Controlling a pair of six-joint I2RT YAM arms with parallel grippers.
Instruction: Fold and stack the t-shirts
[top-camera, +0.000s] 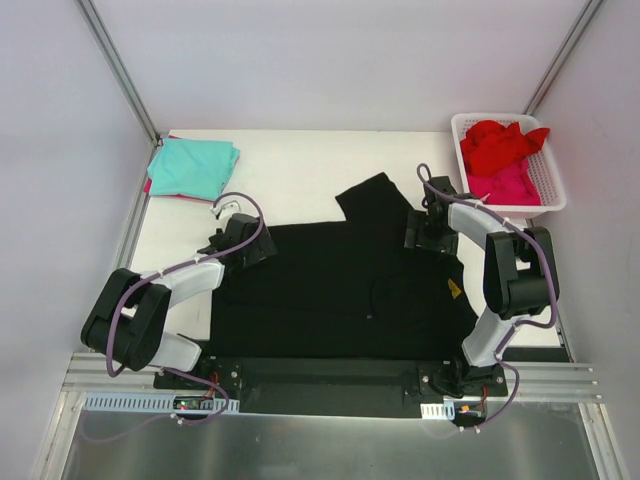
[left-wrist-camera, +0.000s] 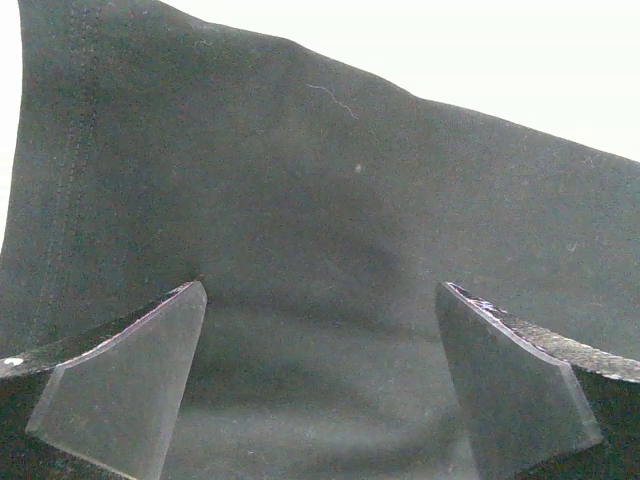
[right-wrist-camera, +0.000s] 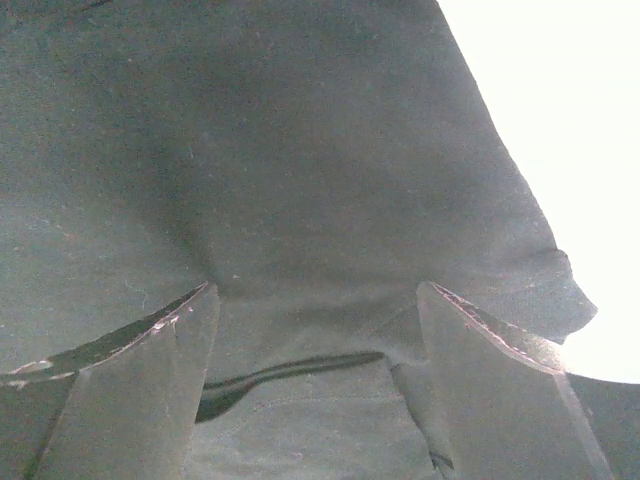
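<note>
A large black t-shirt (top-camera: 340, 290) lies spread over the near half of the table, one sleeve (top-camera: 372, 200) pointing toward the back. My left gripper (top-camera: 264, 246) is low over the shirt's far left corner, open, with only flat black cloth (left-wrist-camera: 330, 200) between its fingers (left-wrist-camera: 130, 390). Near the shirt's far right shoulder, my right gripper (top-camera: 413, 234) is also open. A small raised fold of the cloth (right-wrist-camera: 320, 360) lies between its fingers (right-wrist-camera: 480, 380). A folded teal t-shirt (top-camera: 193, 165) rests at the back left. Red (top-camera: 500, 143) and pink (top-camera: 512, 183) t-shirts sit crumpled in the basket.
A white slotted basket (top-camera: 556, 190) stands at the back right corner. A pink edge (top-camera: 150, 186) shows under the teal shirt. White walls and metal posts (top-camera: 120, 70) enclose the table. Bare white tabletop (top-camera: 300, 170) lies behind the black shirt.
</note>
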